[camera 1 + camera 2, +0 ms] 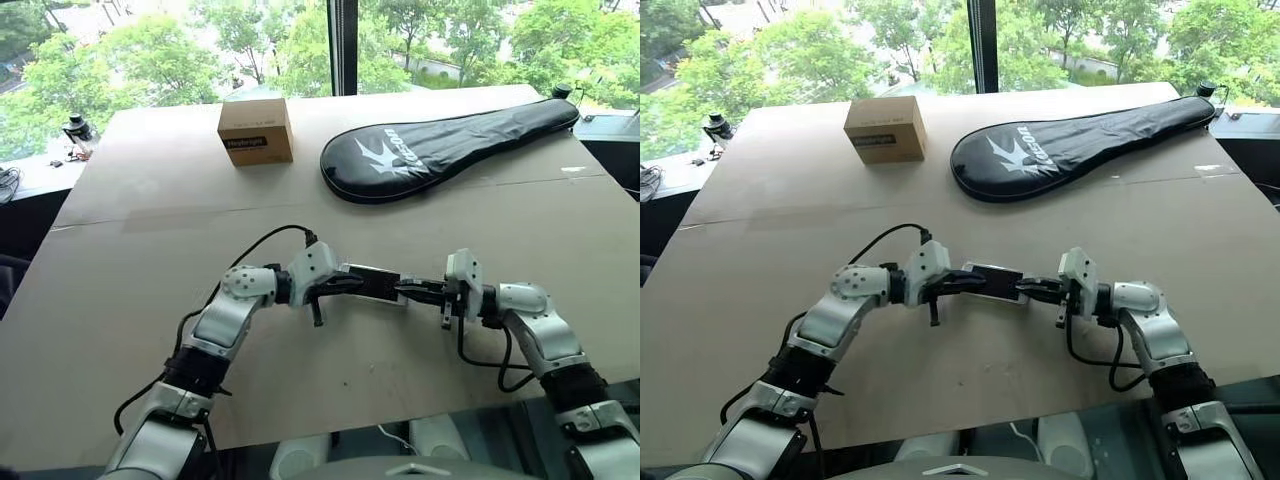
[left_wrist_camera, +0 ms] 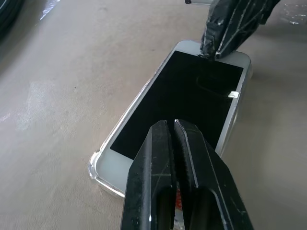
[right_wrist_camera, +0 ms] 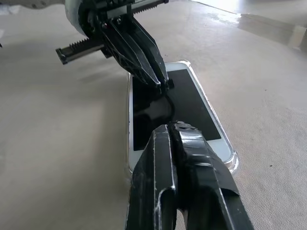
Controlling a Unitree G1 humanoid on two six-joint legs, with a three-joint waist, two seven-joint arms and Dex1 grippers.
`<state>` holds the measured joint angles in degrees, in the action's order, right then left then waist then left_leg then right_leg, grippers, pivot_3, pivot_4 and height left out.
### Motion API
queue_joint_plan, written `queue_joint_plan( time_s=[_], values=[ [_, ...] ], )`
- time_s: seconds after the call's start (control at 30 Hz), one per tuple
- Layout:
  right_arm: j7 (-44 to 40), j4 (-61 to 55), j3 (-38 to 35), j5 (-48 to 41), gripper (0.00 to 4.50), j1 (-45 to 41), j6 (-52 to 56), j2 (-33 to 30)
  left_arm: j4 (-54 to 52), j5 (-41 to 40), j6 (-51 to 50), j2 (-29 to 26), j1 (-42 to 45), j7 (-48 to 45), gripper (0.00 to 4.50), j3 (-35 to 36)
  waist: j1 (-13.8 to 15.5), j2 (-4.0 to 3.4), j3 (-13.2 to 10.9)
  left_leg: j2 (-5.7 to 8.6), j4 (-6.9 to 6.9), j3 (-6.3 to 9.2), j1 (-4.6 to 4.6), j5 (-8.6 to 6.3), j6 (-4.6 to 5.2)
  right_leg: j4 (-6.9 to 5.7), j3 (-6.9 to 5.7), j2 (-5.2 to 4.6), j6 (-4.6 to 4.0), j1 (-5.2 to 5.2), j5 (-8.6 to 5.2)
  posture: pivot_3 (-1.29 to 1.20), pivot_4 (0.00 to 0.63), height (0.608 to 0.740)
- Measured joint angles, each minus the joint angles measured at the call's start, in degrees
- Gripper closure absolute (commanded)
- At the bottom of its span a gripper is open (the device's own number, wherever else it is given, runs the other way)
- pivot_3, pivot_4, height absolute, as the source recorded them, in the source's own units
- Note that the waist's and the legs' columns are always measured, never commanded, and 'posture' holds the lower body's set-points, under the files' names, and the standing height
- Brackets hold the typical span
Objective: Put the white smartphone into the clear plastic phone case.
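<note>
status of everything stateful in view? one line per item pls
white smartphone: screen dark, face up, lying in the case on the table.
clear plastic phone case: flat on the table, phone inside, rim showing around the corners.
left gripper: shut, tips on one end of the phone.
right gripper: shut, tips on the other end.
cardboard box: closed, upright.
black racket cover: lying flat; zip not visible.

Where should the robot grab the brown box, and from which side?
Probably across the brown cardboard box's two upright side walls, coming down from above. It stands alone on the table, its top open to reach, and its flat parallel sides suit two fingers.
</note>
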<state>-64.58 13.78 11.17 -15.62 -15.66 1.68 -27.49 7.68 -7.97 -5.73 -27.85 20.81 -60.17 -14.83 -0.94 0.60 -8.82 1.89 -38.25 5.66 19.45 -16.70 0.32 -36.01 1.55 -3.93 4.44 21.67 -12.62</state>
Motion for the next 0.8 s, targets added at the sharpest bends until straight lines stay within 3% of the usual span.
queue_joint_plan(
  time_s=[0.23,0.43,0.47,0.53,0.73,0.77,0.8],
  values=[
    [-0.02,1.02,1.9,1.0,4.5,-1.99,2.34,-0.94,0.27,0.47,-0.18,-0.16,-0.49,-0.08,4.31,-0.17,0.23,0.36,1.25,0.0,-0.04,0.25,-0.12,0.0,0.0,0.07,-0.04,0.0,0.0,-0.15,0.01,0.0,0.15,0.74],
    [-0.99,2.75,-1.13,-2.3,4.5,-0.87,-0.5,1.86,0.27,0.29,0.35,0.25,-0.5,0.3,4.31,0.09,0.02,0.05,1.07,-0.02,-0.03,0.4,-0.01,0.01,0.0,0.05,-0.01,0.03,0.0,-0.03,0.03,0.0,0.15,0.74],
    [-1.45,2.6,-1.99,-3.77,3.93,-0.58,0.01,2.11,0.15,-0.39,0.15,0.29,-0.57,0.29,4.16,0.79,0.02,-0.11,0.91,-0.01,-0.04,0.43,0.14,0.01,0.0,0.05,-0.02,0.03,-0.15,0.08,0.21,0.0,0.15,0.74],
    [-2.0,1.42,-3.65,-6.62,3.32,-0.26,2.71,1.95,-1.52,-2.57,-1.54,0.22,-1.37,0.29,3.59,2.65,0.02,-0.39,0.65,0.01,-0.04,0.44,0.44,0.01,-0.01,0.04,-0.01,0.01,-0.04,0.39,0.3,0.0,0.15,0.74],
    [-6.59,-3.78,-10.2,-11.83,0.4,-0.52,7.94,-6.6,-7.66,-8.22,-6.43,-4.32,-4.4,0.52,0.73,10.05,-0.01,-0.56,0.49,0.05,0.02,0.4,1.68,0.07,-0.13,-0.12,0.06,-0.05,-0.05,1.8,0.32,0.0,0.15,0.74],
    [-7.71,-3.61,-11.15,-12.59,0.01,-1.23,8.79,-8.18,-7.94,-9.34,-7.01,-5.28,-4.91,0.24,0.27,11.44,-0.12,-0.61,0.43,0.05,0.05,0.37,1.81,0.07,-0.11,-0.12,0.1,-0.04,-0.05,1.96,0.33,0.0,0.15,0.74],
    [-9.85,-2.52,-12.17,-13.08,0.0,-2.33,9.39,-11.06,-8.28,-10.74,-7.5,-7.04,-5.85,-0.66,0.06,13.29,-0.15,-0.69,0.3,0.05,0.05,0.34,1.85,0.05,-0.08,-0.11,0.11,-0.05,-0.05,1.99,0.32,0.0,0.15,0.74]
  ],
)
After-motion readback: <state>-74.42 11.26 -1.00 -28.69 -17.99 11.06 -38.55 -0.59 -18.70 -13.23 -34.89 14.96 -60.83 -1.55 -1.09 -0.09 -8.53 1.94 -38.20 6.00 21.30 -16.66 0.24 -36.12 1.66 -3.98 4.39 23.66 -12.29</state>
